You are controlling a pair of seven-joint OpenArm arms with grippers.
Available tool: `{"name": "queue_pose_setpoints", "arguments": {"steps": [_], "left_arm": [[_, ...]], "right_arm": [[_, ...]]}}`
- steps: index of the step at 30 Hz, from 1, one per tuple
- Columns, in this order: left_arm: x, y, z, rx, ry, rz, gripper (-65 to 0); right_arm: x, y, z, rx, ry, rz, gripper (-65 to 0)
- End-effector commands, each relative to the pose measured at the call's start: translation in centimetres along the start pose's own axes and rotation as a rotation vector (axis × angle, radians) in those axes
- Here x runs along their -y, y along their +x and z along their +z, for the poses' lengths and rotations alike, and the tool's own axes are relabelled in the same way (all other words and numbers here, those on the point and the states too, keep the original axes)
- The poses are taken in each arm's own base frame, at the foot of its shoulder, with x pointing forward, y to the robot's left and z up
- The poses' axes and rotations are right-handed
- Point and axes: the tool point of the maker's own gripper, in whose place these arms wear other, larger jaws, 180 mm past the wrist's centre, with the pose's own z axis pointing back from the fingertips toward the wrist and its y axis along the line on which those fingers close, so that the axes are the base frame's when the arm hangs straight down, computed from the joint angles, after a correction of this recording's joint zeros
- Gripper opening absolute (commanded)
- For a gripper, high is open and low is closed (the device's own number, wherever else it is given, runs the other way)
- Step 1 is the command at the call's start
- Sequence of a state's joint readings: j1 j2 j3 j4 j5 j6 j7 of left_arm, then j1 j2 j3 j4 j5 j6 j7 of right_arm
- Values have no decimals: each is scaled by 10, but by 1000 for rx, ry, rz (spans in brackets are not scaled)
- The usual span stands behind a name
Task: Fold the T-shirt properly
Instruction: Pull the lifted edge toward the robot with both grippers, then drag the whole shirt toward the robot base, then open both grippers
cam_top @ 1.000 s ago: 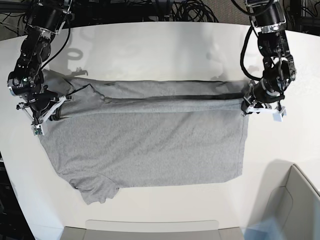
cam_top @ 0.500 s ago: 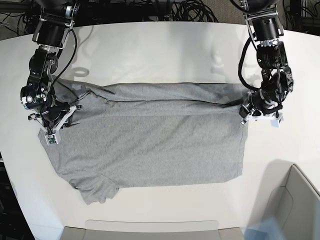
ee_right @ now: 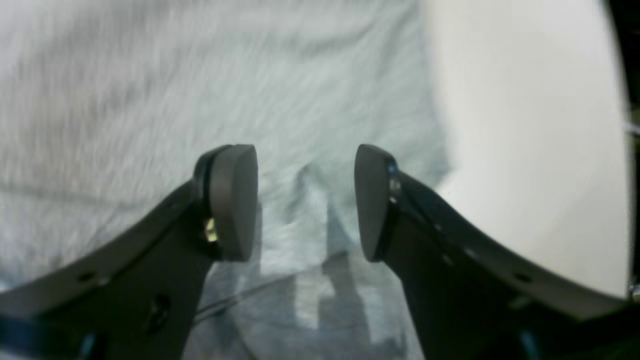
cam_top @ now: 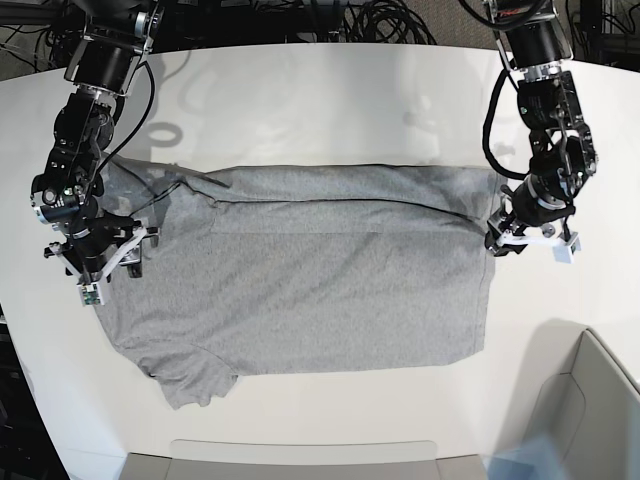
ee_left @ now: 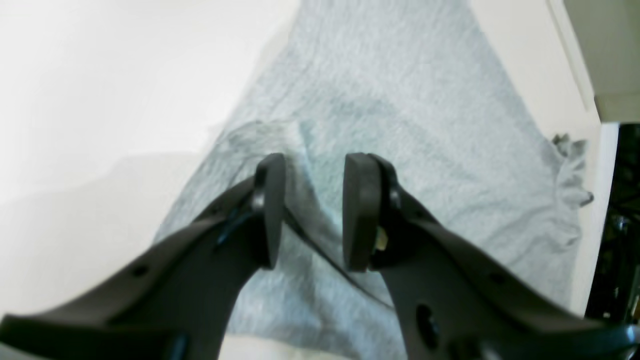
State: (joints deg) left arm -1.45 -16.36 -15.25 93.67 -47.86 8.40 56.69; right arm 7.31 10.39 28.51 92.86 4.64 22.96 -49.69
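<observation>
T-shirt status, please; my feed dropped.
Left pincer open, right pincer open, both empty. T-shirt flat on table, top edge folded over. Nothing in the way.

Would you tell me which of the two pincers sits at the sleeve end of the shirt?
The right pincer, at the base view's left, over the T-shirt near its sleeves. The left pincer stands at the straight hem end.
</observation>
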Motion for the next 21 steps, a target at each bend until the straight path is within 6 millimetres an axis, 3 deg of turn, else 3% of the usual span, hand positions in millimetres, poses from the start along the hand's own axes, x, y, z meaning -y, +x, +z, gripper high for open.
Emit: {"name": "queue_pose_setpoints", "arguments": {"steps": [1,4,11,16,21], "left_arm": [[9,14,11,52,-26,-31,-440],[-8,4,28,57,4,-29,-440],[-43,-20,51,29,84,-26,-437],[-56,-34,51,-11,114,-21,-399],[-73,-51,42,-69,149,6,-395]], "right_arm": [[14,14,10,52,-42,0,-338],[30,-4,27,41,-95,-22,-338],[41,-79,46,-106,-129,-65,-338],[46,-112,50,-168,-123,-128,-338],[47,-133,47,-211,-114,-172,-338]]}}
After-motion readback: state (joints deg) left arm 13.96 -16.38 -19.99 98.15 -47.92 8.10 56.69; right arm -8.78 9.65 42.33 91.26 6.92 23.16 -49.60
